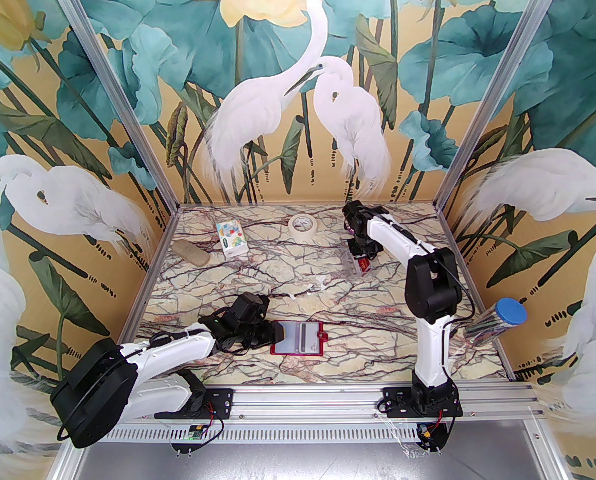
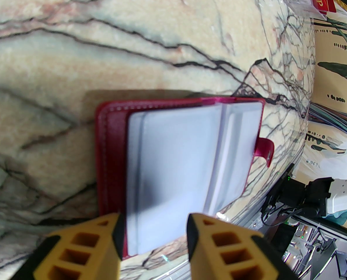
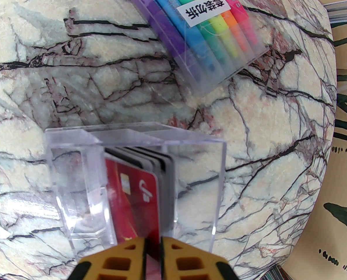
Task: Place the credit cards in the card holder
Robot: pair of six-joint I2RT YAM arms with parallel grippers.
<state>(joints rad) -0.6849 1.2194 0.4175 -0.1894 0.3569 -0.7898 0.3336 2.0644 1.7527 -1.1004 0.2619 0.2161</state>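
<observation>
Marble-veined counter (image 1: 257, 273), heron mural on the walls. The card holder (image 1: 298, 338) lies open and flat by the near edge, about midway along; its clear pockets look empty. Left hand (image 2: 154, 229) at the holder's left end, jaws roughly half apart over the pocket leaf, nothing pinched that I can make out. Clear box (image 3: 74, 168) in the far half, right of centre, with credit cards (image 3: 164, 168) standing on edge inside. Right hand (image 3: 153, 243) reaches in, jaws nearly together on the red card (image 3: 132, 197). My reckoning: barely begun. No card in the holder; the whole stack is left.
</observation>
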